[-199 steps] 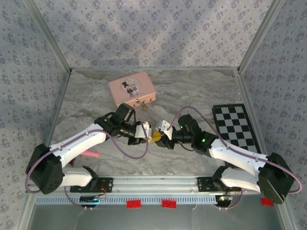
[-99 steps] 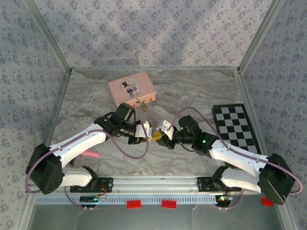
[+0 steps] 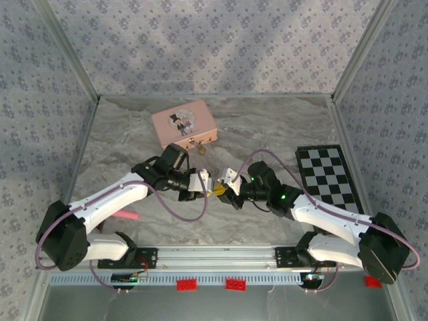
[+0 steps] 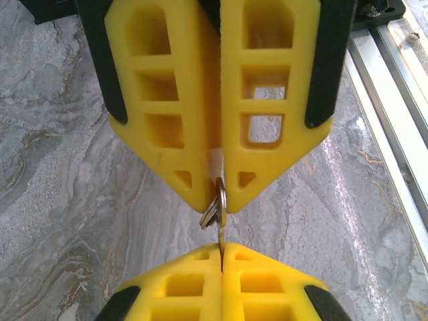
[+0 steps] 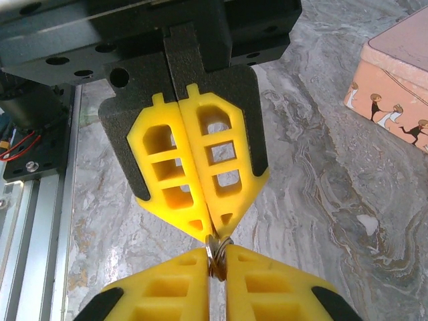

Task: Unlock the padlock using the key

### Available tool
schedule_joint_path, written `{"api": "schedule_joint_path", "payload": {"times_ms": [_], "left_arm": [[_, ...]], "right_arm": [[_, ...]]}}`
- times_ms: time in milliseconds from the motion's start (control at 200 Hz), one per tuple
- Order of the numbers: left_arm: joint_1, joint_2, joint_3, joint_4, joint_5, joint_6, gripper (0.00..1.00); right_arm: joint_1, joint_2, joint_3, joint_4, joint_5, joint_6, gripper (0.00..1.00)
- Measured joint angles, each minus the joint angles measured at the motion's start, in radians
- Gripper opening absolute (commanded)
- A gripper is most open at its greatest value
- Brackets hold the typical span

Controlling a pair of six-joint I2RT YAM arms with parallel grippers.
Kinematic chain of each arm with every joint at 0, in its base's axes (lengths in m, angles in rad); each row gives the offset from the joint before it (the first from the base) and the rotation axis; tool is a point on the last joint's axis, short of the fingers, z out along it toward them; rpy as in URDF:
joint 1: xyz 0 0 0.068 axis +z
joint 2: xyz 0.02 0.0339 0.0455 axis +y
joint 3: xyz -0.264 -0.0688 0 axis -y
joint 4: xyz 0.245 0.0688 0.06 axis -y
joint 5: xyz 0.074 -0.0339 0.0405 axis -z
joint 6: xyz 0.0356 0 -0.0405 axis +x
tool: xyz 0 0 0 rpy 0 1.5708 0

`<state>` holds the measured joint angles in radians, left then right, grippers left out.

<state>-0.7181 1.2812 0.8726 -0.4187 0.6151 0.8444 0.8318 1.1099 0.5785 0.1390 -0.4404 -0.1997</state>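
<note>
Where the two arms meet tip to tip over the middle of the grey marbled surface (image 3: 281, 127), a small metal key on a ring (image 4: 217, 206) bridges them. The left gripper (image 3: 211, 190) has its yellow jaws pressed together on the key's thin blade. The right gripper (image 3: 223, 194) pinches the ring end, its jaws all but touching. Beyond them, the tiny brass-gold padlock (image 3: 199, 149) sits at the front edge of the pink picture-lidded box (image 3: 184, 124), just beside its clasp.
</note>
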Motion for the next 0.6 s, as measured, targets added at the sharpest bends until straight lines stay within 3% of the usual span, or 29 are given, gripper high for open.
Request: {"api": "schedule_joint_path", "payload": {"times_ms": [340,450,600], "left_arm": [[0.000,0.008,0.000,0.001,-0.005,-0.001,0.02],[0.000,0.008,-0.004,0.016,-0.011,-0.012,0.09],[0.006,-0.021,-0.053,0.112,-0.014,-0.059,0.28]], "right_arm": [[0.000,-0.001,0.000,-0.008,0.007,0.006,0.00],[0.000,-0.004,0.000,-0.006,0.020,0.030,0.00],[-0.025,-0.042,-0.040,0.064,0.027,0.107,0.00]]}}
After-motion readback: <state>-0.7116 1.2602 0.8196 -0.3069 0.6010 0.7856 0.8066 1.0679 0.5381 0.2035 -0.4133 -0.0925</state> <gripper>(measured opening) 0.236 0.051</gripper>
